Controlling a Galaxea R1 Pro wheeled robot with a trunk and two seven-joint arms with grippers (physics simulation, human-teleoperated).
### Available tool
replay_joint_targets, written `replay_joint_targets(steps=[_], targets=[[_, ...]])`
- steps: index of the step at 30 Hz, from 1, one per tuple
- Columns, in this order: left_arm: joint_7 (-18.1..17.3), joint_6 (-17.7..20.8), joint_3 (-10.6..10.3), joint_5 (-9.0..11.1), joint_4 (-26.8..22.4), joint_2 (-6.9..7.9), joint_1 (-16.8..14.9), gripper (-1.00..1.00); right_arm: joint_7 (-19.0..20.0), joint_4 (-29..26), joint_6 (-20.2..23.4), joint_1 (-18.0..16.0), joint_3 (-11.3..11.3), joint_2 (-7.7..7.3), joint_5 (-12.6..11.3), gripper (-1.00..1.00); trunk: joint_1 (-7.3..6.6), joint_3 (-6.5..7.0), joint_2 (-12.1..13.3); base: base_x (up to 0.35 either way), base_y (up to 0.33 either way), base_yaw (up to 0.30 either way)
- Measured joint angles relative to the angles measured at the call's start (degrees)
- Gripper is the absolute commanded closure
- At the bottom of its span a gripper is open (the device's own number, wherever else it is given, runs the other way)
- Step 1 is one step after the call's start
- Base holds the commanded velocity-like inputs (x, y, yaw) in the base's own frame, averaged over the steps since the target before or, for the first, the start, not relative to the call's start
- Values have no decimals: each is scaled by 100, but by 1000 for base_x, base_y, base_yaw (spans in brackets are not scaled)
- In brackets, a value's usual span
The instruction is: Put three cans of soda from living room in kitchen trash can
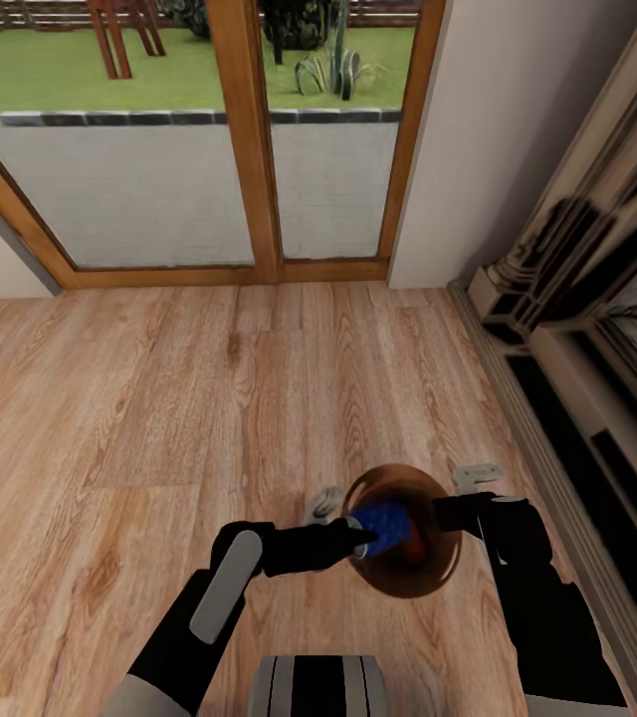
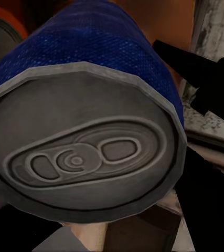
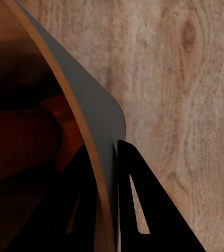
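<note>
My left gripper (image 1: 361,536) is shut on the dark blue can of soda (image 1: 385,525), holding it on its side over the mouth of the brown tash can (image 1: 398,588). In the left wrist view the blue can (image 2: 91,105) shows its silver-grey end with the pull tab. An orange can (image 1: 417,546) lies inside the bin, and its edge (image 2: 4,23) shows beyond the blue one. My right gripper (image 1: 450,512) is shut on the bin's rim. One of its fingers (image 3: 143,205) is outside the wall (image 3: 85,100) and the other inside.
The light wood floor (image 1: 159,398) spreads ahead and to the left. Wood-framed glass doors (image 1: 249,139) stand at the far end, with a pale wall beside them. A dark carved surround with a raised base (image 1: 597,339) runs along the right side.
</note>
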Motion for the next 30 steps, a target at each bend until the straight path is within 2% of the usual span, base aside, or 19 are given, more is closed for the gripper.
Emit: replay_joint_targets(steps=[2,8,9,23,26,27,28,29,30], targets=[[0,-133,-2,217,187,0,-94,100,0,0,0,0,0,-4,-1,100,0,0,0,0,0,0],[0,-183,-3,307,257,0,-131,100,0,0,0,0,0,-2,2,100,0,0,0,0,0,0],[0,-181,-3,308,258,0,-133,-100,0,0,0,0,0,-1,0,100,0,0,0,0,0,0],[0,-163,-16,305,238,0,-134,-100,0,0,-1,0,0,2,5,100,0,0,0,0,0,0],[-102,-49,-30,306,135,0,-127,-100,0,0,0,0,0,-2,-1,100,0,0,0,0,0,0],[-204,141,-25,314,-27,0,-126,-100,0,0,0,0,0,-4,-1,100,0,0,0,0,0,0],[-394,375,-17,326,-303,29,-126,-100,0,0,0,0,0,-4,3,100,0,0,0,0,0,0],[-548,470,-13,308,-553,140,-126,-100,0,0,-2,0,0,-5,10,100,0,0,0,0,0,0],[-738,549,-15,303,-928,441,-127,-100,0,0,-2,0,0,-5,16,100,0,0,0,0,0,0]])
